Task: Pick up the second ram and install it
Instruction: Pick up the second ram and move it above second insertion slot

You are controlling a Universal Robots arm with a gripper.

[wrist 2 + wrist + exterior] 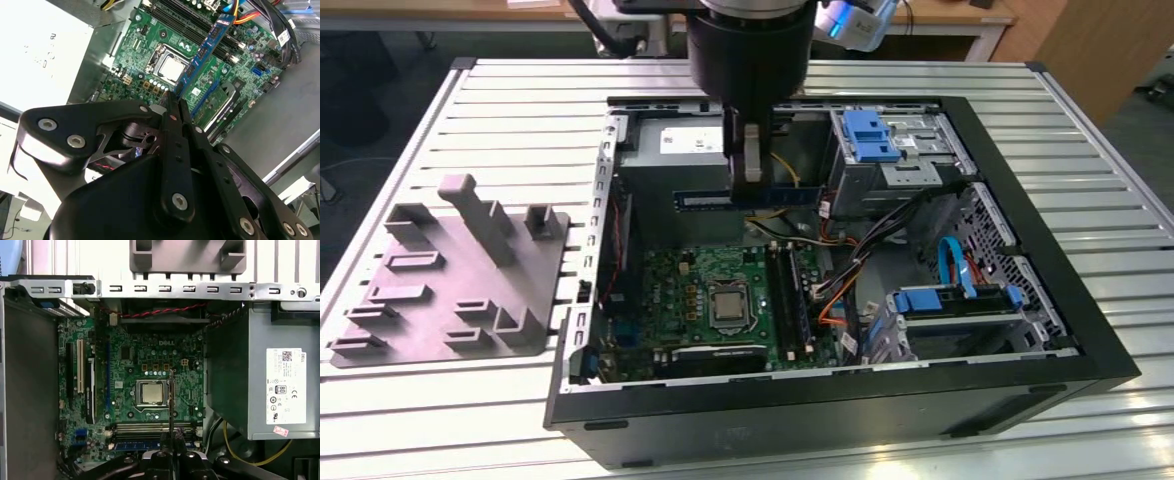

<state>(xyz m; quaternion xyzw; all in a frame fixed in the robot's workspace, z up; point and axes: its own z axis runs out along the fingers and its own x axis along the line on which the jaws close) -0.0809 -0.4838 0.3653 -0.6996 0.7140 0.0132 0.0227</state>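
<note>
A ribbed metal table (520, 110) is covered for the most part by an open computer case (854, 405), which is laid on its side from the table's middle towards the edge on the exterior view's right. The dark arm (747, 50) is brought down from above over the far half of the case. A grey fixture (454, 290) with upright posts is set on the table just beside the case, near the edge on the exterior view's left. Inside the case, a grey power supply (670, 150) is mounted in the far corner, and the green motherboard (680, 290) is laid flat on the case floor in front of it.

The gripper (750, 180) is held above the boundary between power supply and motherboard, its two fingers pressed together on the second ram (720, 199). The stick is carried level and on edge, gripped near its middle, clear of the board and of every slot. In the second wrist view it is seen running out from between the fingers (207, 45); in the first wrist view it is seen edge-on as a thin dark line (171, 400) beside the processor socket (151, 392). The memory slots (783, 290) are laid alongside that socket.
</note>
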